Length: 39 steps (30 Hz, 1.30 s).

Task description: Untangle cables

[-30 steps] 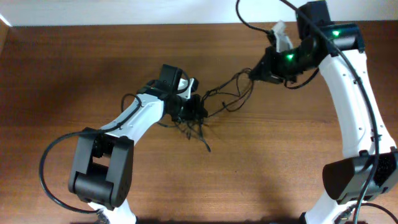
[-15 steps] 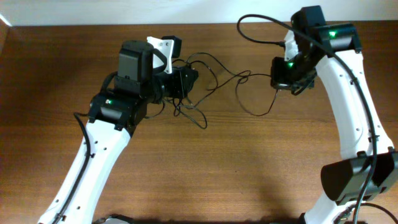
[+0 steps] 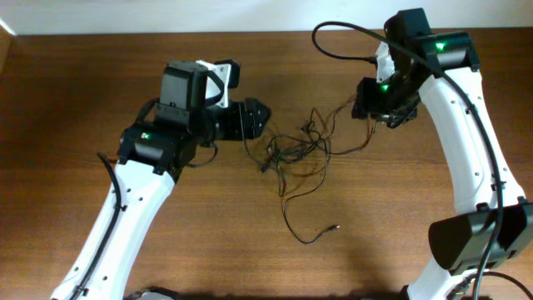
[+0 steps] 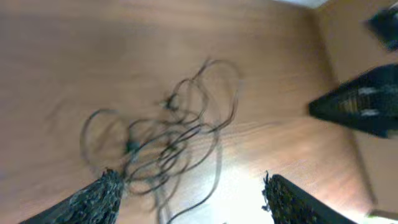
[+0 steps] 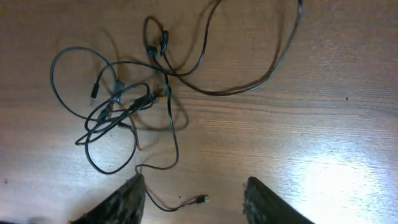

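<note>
The cables (image 3: 296, 150) lie loose on the wooden table between the two arms, as a tangle of thin black loops. One long tail runs toward the front and ends in a small plug (image 3: 335, 226). My left gripper (image 3: 260, 115) hovers just left of the tangle, open. In the left wrist view the blurred cables (image 4: 168, 134) lie below and between its fingers (image 4: 99, 199), which hold nothing. My right gripper (image 3: 368, 102) hangs open at the tangle's right end. The right wrist view shows the cables (image 5: 124, 106) and a plug (image 5: 200, 200) on the table under the open right gripper (image 5: 194, 190).
Brown wooden table (image 3: 400, 217) with a pale wall along its back edge. A thick black robot cable (image 3: 333, 29) arcs off the right arm near the back. The left arm's white links (image 3: 125, 217) cross the table's left front.
Both grippers have opened. The cables that were stretched between them have dropped onto the table and spread out, with one tail now running toward the front.
</note>
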### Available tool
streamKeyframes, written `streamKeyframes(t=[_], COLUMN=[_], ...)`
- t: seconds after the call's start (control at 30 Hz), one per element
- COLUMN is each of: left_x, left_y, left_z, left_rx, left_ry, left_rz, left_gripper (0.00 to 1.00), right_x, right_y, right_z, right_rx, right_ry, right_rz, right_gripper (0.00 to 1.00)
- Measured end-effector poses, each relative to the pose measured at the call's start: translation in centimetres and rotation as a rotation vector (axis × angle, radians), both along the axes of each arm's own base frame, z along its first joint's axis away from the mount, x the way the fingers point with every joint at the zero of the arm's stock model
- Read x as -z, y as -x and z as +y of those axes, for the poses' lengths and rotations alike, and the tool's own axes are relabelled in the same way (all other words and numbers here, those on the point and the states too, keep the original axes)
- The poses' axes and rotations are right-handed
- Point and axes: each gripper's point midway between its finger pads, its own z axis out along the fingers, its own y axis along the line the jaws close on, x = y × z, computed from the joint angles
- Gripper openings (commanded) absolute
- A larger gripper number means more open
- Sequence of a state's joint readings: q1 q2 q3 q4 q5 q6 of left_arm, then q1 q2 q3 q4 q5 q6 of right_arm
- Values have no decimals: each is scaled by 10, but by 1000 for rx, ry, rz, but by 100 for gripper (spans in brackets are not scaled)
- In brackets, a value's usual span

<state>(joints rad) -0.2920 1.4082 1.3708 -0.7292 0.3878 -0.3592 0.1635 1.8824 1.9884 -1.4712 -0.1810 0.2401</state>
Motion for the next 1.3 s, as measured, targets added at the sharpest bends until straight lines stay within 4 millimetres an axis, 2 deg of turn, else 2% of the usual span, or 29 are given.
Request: streamKeyframes(t=[0.07, 0.13, 0.2, 0.3, 0.33, 0.37, 0.47, 0.57, 0.7, 0.77, 0.83, 0.87, 0.9, 0.97, 1.03, 1.17, 1.23, 1.3], left_x=[10, 27, 49, 91, 96, 117, 147, 150, 153, 166, 186, 189, 190, 191, 193, 194, 173, 125], left_y=[3, 4, 3, 9, 10, 17, 30, 28, 27, 25, 25, 25, 25, 25, 25, 27, 29, 15], left_z=[7, 8, -2, -29, -31, -42, -48, -43, -41, -37, -34, -34, -34, -34, -34, -34, -35, -42], left_rx=[-18, 2, 102, 305, 346, 434, 565, 607, 671, 684, 699, 705, 714, 724, 729, 732, 726, 703], left_ry=[-41, -85, -138, -226, -247, -284, -344, -373, -405, -438, -461, -463, -465, -468, -470, -467, -456, -443], left_rz=[33, 74, 85, 106, 95, 121, 159, 132, 91, 108, 155, 159, 158, 152, 154, 166, 206, 160], left_gripper=[66, 67, 66, 53, 49, 47, 47, 46, 36, 36, 31, 29, 22, 16, 0, 0, 0, 0], right_x=[0, 0, 0, 0, 0, 0, 0, 0, 0, 0, 0, 0, 0, 0, 0, 0, 0, 0], right_y=[0, 0, 0, 0, 0, 0, 0, 0, 0, 0, 0, 0, 0, 0, 0, 0, 0, 0], right_z=[0, 0, 0, 0, 0, 0, 0, 0, 0, 0, 0, 0, 0, 0, 0, 0, 0, 0], right_rx=[0, -1, 0, -1, 0, 0, 0, -1, 0, -1, -1, -1, 0, -1, -1, -1, 0, -1], right_ry=[0, 0, 0, 0, 0, 0, 0, 0, 0, 0, 0, 0, 0, 0, 0, 0, 0, 0], right_rz=[-1, 0, 0, 0, 0, 0, 0, 0, 0, 0, 0, -1, 0, -1, 0, -1, 0, -1], right_gripper=[57, 57, 57, 58, 58, 58, 58, 58, 58, 58, 58, 58, 58, 58, 58, 58, 58, 58])
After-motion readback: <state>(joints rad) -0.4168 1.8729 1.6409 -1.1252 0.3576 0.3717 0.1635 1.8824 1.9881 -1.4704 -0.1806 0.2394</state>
